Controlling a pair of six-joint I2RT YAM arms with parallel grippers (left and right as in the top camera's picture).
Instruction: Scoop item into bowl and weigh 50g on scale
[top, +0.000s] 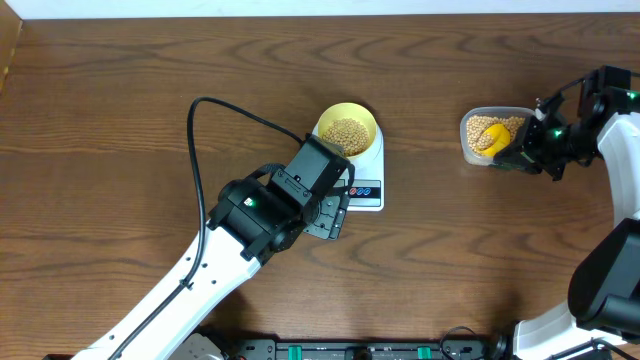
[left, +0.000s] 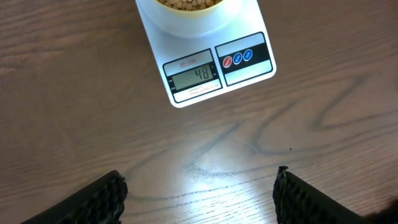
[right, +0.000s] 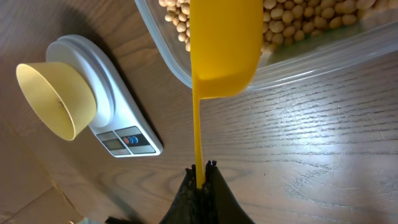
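A pale yellow-green bowl (top: 347, 131) holding beige beans (top: 346, 134) stands on the white scale (top: 366, 186). In the left wrist view the scale (left: 208, 65) shows 48 on its display, and the bowl (left: 189, 15) is at the top edge. My left gripper (left: 200, 193) is open and empty over bare table in front of the scale. My right gripper (right: 202, 168) is shut on the handle of a yellow scoop (right: 225, 46), whose cup rests in a clear tub (right: 298, 68) of beans (right: 311, 22). The tub (top: 470, 140) is at the right.
The scale (right: 121, 106) and bowl (right: 57, 99) also show at left in the right wrist view. A black cable (top: 225, 110) loops from the left arm across the table left of the scale. Brown wood table (top: 120, 150) extends all round.
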